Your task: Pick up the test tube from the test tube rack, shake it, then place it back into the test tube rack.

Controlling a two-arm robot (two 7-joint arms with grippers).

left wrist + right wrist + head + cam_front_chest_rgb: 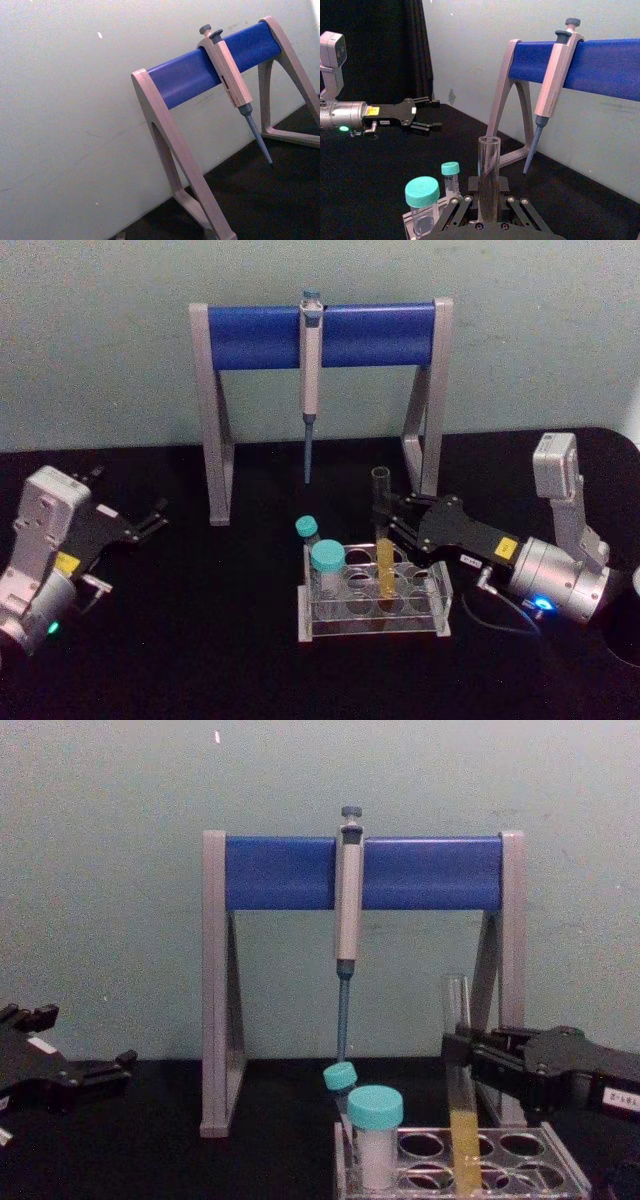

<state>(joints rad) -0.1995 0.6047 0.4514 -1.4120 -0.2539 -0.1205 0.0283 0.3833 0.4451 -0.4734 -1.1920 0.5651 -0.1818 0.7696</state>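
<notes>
Here the right hand has its fingers closed around the test tube, gripping it on the clear glass above the yellow-orange liquid, and the tube stands upright with its bottom down in a hole of the test tube rack. The rack sits near the front edge of the surface, a little toward its right side. The step in hand looks like the end of putting it back: the tube is in its hole again, and the hand keeps still while the fingers open to let go, because any sideways drag would catch the hole's rim or tip the rack. The tube is uncapped, so the shake wanted to be gentle, mouth up. Two teal-capped vials stand in the rack's left holes, just beside the tube. Over at the left edge the left hand hangs parked, fingers apart and holding nothing. Farther back stands the pipette stand, a pipette hanging from its blue bar, against a pale wall.
</notes>
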